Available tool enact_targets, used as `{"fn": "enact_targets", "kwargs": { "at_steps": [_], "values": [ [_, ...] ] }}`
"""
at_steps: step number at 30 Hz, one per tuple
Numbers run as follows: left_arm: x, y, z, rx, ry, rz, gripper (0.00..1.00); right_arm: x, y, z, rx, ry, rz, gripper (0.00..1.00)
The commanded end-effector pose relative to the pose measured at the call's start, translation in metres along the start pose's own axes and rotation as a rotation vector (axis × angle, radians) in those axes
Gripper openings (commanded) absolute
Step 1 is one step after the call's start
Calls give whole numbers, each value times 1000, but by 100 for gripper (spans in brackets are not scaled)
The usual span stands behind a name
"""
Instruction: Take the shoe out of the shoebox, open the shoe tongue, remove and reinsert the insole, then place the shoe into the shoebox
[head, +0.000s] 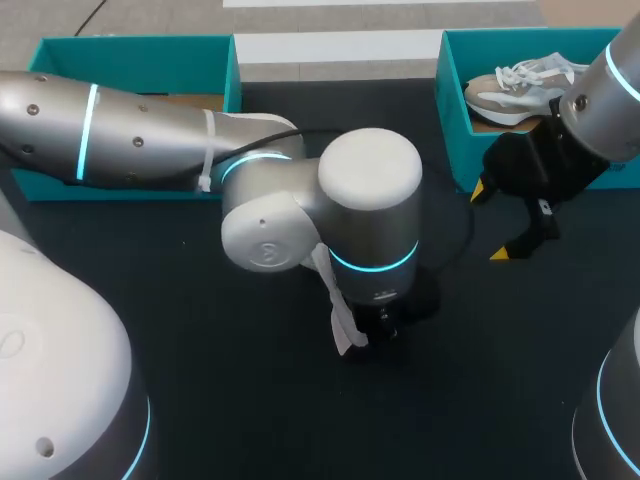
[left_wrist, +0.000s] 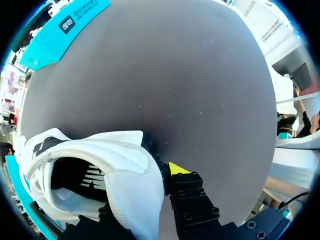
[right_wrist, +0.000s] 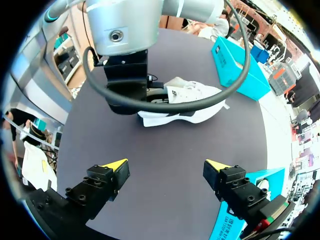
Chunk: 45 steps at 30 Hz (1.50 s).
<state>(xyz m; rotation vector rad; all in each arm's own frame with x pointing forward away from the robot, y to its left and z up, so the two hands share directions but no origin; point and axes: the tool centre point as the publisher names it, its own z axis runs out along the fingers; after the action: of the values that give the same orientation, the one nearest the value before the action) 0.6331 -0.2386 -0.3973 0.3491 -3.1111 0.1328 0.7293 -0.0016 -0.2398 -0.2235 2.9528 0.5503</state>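
A white shoe (right_wrist: 182, 100) lies on the dark table, its opening and dark insole (left_wrist: 80, 180) in the left wrist view. My left gripper (left_wrist: 142, 175) stands straight down over one end of it, shut on the heel of the shoe (left_wrist: 135, 192). One yellow fingertip (left_wrist: 177, 167) shows; the other is hidden by the heel. From above, my left arm covers the shoe except for a white strip (head: 343, 320). My right gripper (head: 490, 222) hangs open and empty beside the right shoebox (head: 455, 120), its fingers (right_wrist: 112, 170) facing the shoe from a distance.
A beige shoe (head: 520, 85) with white laces rests in the right teal box. A second teal box (head: 130, 60) stands at the back left, with my left arm lying across it. Bare dark tabletop (right_wrist: 165, 145) lies between my right gripper and the white shoe.
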Motion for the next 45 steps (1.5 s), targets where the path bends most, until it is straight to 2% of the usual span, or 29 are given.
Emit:
{"fn": "enact_targets", "kwargs": {
  "at_steps": [1, 7, 14, 22, 29, 33, 36, 45],
  "values": [
    [-6, 12, -21, 3, 24, 6, 0, 0, 1, 1, 4, -1, 1, 100],
    [-13, 22, -67, -7, 53, 36, 0, 0, 1, 1, 4, -1, 1, 100],
    [-30, 31, -126, 17, 115, 131, 0, 0, 1, 1, 4, -1, 1, 100],
    [-55, 29, -184, 14, 95, 259, 0, 0, 1, 1, 4, -1, 1, 100],
    [-65, 22, -216, -25, 133, 285, 0, 0, 1, 1, 4, -1, 1, 100],
    [-71, 19, -242, -21, 202, 311, 0, 0, 1, 1, 4, -1, 1, 100],
    [-74, 17, -256, -15, 160, 304, 0, 0, 1, 1, 4, -1, 1, 100],
    [-74, 17, -256, -15, 160, 304, 0, 0, 1, 1, 4, -1, 1, 100]
  ]
}}
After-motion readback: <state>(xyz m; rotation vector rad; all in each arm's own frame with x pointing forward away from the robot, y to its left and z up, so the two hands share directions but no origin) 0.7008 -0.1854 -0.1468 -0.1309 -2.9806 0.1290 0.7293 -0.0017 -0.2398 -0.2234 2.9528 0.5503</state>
